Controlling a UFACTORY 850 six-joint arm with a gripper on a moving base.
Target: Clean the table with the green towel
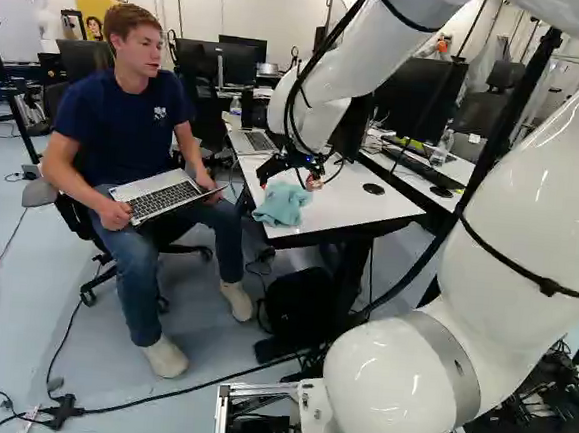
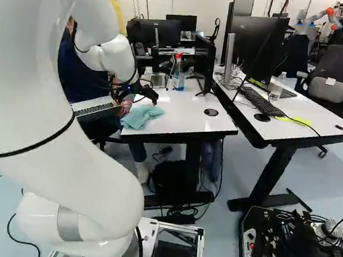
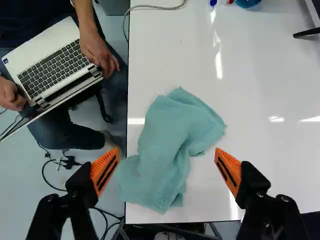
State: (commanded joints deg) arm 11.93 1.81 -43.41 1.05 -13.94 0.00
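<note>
The green towel [image 1: 282, 205] lies in loose folds on the white worktop [image 1: 348, 206], near a corner. One side overhangs the edge beside a seated person [image 1: 127, 113]. The folds conceal part of the towel's underside. The tool [image 1: 289, 180] is positioned above the towel. Its two fingers stand wide apart, with the towel between and ahead of them in the wrist view; no grip is formed. The clearance between tool and towel cannot be determined.

The arm [image 1: 512, 254] obscures most of the person in the right base view and covers part of the worktop in the left base view. In the wrist view, the person's head is out of frame. A laptop [image 1: 160, 198] rests on the person's lap; a second laptop [image 1: 255, 142] sits on the worktop, partly hidden behind the arm in the right base view.

Containers: a red-capped bottle [image 2: 178, 76] stands upright on the worktop, beyond the towel. A clear bottle [image 2: 279, 85] stands on the adjacent desk [image 2: 297, 112]; its fill level is not discernible. At the foot of the right base view, a black tray [image 2: 242, 251], cut off by the frame, carries cables and small hardware too dense to itemize.
</note>
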